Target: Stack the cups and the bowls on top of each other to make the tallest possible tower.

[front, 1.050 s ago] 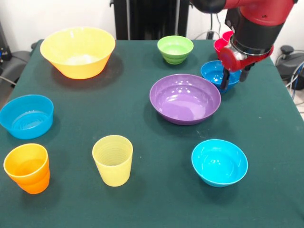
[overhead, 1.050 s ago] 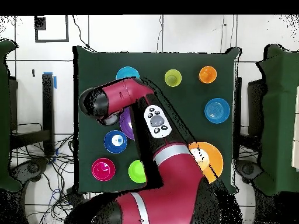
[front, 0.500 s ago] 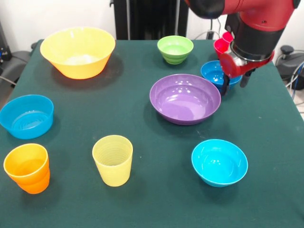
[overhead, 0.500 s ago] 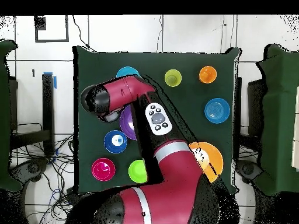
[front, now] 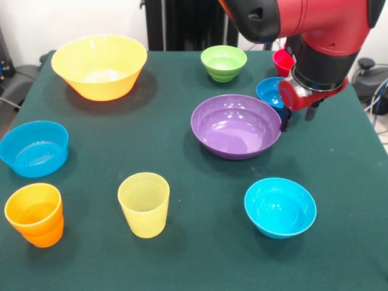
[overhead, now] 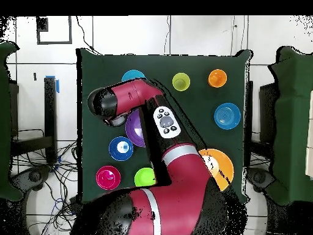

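My gripper [front: 297,116] hangs open and empty just right of the wide purple bowl [front: 236,125], in front of the dark blue bowl [front: 268,91]. Behind the arm only a bit of the red bowl [front: 282,60] shows; the overhead view shows it whole [overhead: 108,177]. The lime green bowl [front: 224,62] and the large yellow-orange bowl [front: 99,65] stand at the back. Toward the front are the cyan bowl [front: 280,207], the pale yellow cup [front: 144,204], the orange cup [front: 34,214] and the light blue bowl [front: 33,148]. In the overhead view the arm covers the gripper.
Dark green cloth covers the table [front: 182,260]. The table's right edge [front: 370,130] lies close beside the gripper. Cables and equipment sit off the table at both sides.
The gripper has barely moved and still sits beside the purple bowl's right rim. No bowl or cup has moved.
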You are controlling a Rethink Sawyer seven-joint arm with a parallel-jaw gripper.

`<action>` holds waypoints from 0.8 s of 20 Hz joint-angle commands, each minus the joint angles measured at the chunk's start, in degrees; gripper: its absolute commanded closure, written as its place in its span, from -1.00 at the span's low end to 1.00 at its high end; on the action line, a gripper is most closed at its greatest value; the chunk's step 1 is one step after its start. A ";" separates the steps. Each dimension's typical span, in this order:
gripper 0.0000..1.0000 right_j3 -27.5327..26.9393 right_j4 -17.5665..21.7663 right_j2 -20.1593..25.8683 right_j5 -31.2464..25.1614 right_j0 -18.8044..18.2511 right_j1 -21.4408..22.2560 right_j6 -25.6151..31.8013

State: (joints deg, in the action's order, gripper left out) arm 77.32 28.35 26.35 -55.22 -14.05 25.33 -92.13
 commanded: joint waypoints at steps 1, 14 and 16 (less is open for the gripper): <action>-1.00 -1.45 0.97 1.10 -1.58 -1.55 -2.40 6.29; -1.00 -0.63 2.08 0.89 0.21 -1.76 -2.21 5.62; -1.00 -0.87 2.77 0.74 1.30 -1.35 -3.17 5.30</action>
State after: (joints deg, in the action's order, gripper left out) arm 77.32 28.42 26.34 -55.22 -15.71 25.85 -92.13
